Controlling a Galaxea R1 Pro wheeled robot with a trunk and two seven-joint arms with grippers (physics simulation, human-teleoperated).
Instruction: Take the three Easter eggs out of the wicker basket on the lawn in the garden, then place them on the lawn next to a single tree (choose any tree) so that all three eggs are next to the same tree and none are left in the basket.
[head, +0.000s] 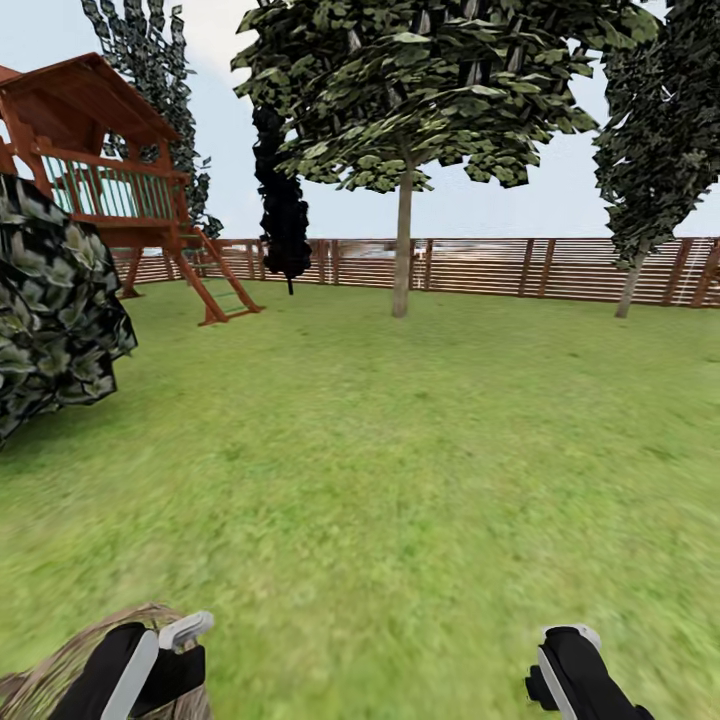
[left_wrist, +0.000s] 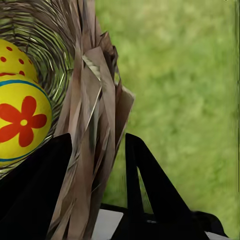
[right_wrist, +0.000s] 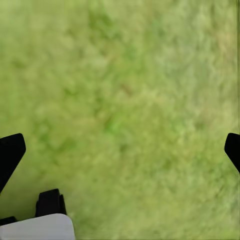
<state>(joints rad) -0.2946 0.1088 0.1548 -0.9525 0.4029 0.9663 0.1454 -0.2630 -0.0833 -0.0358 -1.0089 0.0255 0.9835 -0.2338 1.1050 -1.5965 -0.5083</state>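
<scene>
The left gripper (left_wrist: 95, 165), jaws clamped on the wicker basket (left_wrist: 95, 100) rim, holds Easter eggs (left_wrist: 22, 122) inside over the lawn (head: 400, 450), while the right gripper (right_wrist: 120, 150) gapes wide, empty, above the grass.

— Where are we?
— We stand in a home garden (head: 400, 300): lawn (head: 400, 450), slatted wooden fence (head: 520, 265), tall tree (head: 402, 240), and a children's wooden playhouse (head: 100, 150) with a ladder

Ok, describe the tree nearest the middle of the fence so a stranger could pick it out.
Follow the brown slat fence across the far lawn. The tree stands just before its middle stretch. It alone has a straight pale bare trunk under a broad canopy; the cypress beside it is narrow and near-black.
</scene>
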